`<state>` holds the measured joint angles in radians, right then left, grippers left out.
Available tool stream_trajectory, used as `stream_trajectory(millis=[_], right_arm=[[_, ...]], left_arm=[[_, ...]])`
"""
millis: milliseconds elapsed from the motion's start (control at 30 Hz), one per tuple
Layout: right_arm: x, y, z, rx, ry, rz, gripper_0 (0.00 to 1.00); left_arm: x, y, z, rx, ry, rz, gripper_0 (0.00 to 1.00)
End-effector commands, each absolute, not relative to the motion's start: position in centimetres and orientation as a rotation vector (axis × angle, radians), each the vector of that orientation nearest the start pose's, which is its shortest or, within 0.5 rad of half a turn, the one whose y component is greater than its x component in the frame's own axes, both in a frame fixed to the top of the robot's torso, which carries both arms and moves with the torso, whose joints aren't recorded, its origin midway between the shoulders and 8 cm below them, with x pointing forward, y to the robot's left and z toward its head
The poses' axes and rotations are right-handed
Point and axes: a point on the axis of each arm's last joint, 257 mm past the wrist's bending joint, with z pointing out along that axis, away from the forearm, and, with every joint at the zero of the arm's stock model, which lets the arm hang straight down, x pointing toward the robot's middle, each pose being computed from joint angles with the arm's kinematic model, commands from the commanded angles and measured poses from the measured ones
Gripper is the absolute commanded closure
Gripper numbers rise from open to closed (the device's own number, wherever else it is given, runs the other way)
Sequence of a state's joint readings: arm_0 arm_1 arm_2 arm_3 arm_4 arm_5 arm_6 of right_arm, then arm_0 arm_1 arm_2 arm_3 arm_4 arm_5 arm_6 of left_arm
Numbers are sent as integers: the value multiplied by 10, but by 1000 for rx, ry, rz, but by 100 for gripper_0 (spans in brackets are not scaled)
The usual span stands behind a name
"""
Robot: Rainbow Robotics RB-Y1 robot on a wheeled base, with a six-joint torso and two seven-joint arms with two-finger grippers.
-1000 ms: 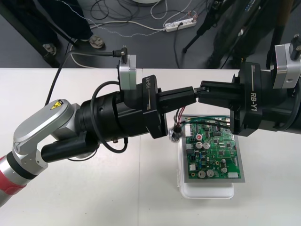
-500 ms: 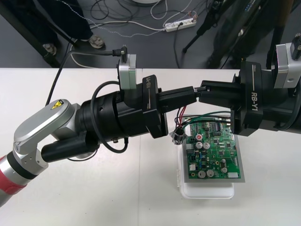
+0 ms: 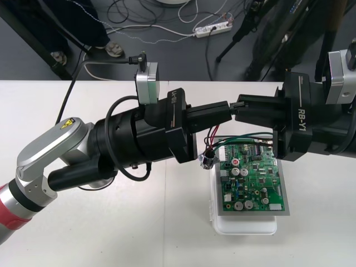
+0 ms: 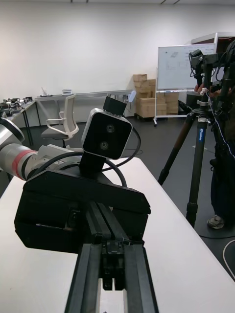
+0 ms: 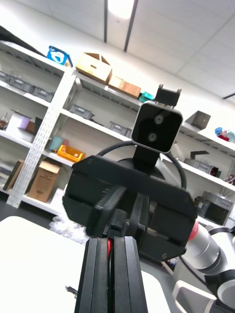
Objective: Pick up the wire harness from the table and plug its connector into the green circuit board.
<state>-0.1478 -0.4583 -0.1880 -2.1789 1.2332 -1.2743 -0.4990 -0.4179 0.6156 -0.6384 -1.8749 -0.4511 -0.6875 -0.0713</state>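
Over the far edge of the green circuit board (image 3: pixel 253 178) on its white base (image 3: pixel 245 225), my left gripper (image 3: pixel 227 113) and right gripper (image 3: pixel 238 109) meet tip to tip. The harness wires (image 3: pixel 219 138), red, black and green, hang beneath them, and the metal socket (image 3: pixel 207 161) dangles by the board's far-left corner. In the left wrist view my left gripper (image 5: pixel 111 240) is shut with a red wire (image 5: pixel 110 248) between its fingers, facing the right gripper (image 5: pixel 132 200). In the right wrist view my right gripper (image 4: pixel 113 243) is shut on a small black plug (image 4: pixel 113 259), facing the left gripper (image 4: pixel 83 205).
Bare table (image 3: pixel 139 222) spreads to the left of and in front of the board. Both arms span the table's middle, above its surface. Beyond the far edge lies dark floor with cables and a power strip (image 3: pixel 212 28).
The hanging wires have spread out, and the green one now runs right under the right gripper. The socket swung slightly. The left wrist has rolled a little; both grippers stay tip to tip.
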Motion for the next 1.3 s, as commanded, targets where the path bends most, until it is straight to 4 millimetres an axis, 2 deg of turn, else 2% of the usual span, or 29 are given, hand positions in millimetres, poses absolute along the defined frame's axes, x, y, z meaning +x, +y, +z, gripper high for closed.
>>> stream_trajectory(millis=[33,67,133,167,267,300,500,800,1067,1300], right_arm=[[309,-58,6,-1228,1087,916,53],[309,-58,6,-1227,1088,918,50],[310,-59,5,-1222,1091,924,34],[310,-58,5,-1224,1089,924,29],[311,-59,5,-1218,1095,929,2],[311,-59,5,-1219,1094,926,0],[313,-61,0,-1218,1106,936,0],[312,-74,-15,-1280,1148,913,0],[297,-115,-49,-1496,1264,812,0],[305,-142,-43,-1509,1323,719,0]], left_arm=[[274,-74,39,974,794,-1523,100],[275,-74,39,974,794,-1520,100],[274,-73,39,976,784,-1514,100],[274,-72,39,976,783,-1514,100],[271,-71,39,978,767,-1515,100],[271,-70,39,978,766,-1513,100],[269,-65,34,988,755,-1497,100],[281,-27,4,1084,779,-1332,100],[283,15,-20,1112,840,-1291,100],[294,47,-52,1148,876,-1272,100]])
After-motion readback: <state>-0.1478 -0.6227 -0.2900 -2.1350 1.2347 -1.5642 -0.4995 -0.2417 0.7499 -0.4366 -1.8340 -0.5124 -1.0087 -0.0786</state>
